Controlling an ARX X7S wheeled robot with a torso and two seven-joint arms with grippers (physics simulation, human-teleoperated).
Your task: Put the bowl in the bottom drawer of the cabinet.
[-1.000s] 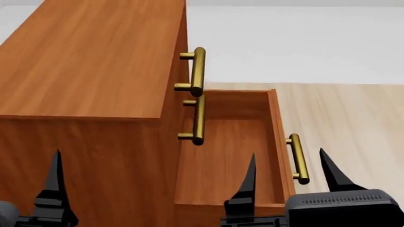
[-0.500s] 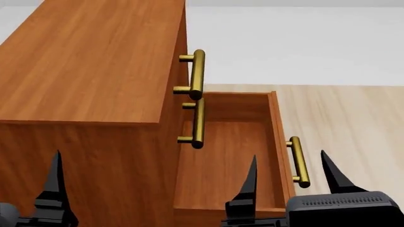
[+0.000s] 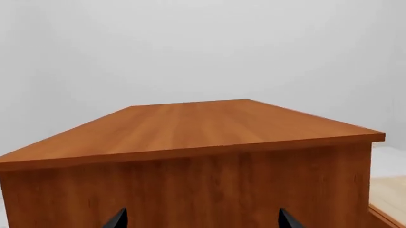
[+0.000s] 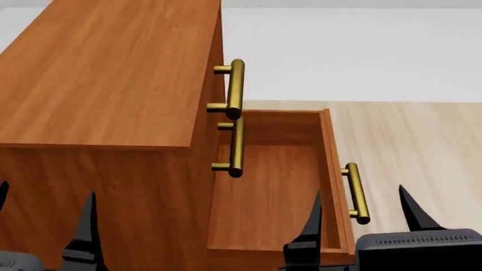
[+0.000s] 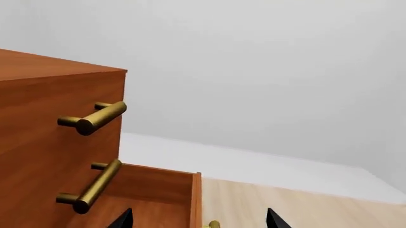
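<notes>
The bottom drawer [image 4: 275, 186] of the cabinet [image 4: 113, 73] is standing pulled well out, its wooden floor bare and its brass handle [image 4: 355, 192] facing away to the robot's right, while the two upper handles [image 4: 235, 87] are sitting flush against closed fronts. Compared with half a second ago the drawer and cabinet are sitting exactly where they were, but both grippers are now showing lower and shifted toward the right in the head view: the right gripper [image 4: 365, 212] is sinking toward the bottom edge of the picture, its two black fingertips [image 4: 312, 212] spread wide apart with nothing between them, one over the near end of the drawer and the other out past the handle. The left gripper [image 4: 45, 214] is likewise showing parted tips in front of the cabinet's side, also holding nothing; its wrist view is showing only the cabinet's top and side. The bowl is not appearing in any of the three views, so I cannot say where it is; it is certainly not in the drawer's visible floor and not in either gripper. I am reading this as the arms drawing back from the opened drawer, meaning the opening step looks finished and the fetching of the bowl is what remains.
</notes>
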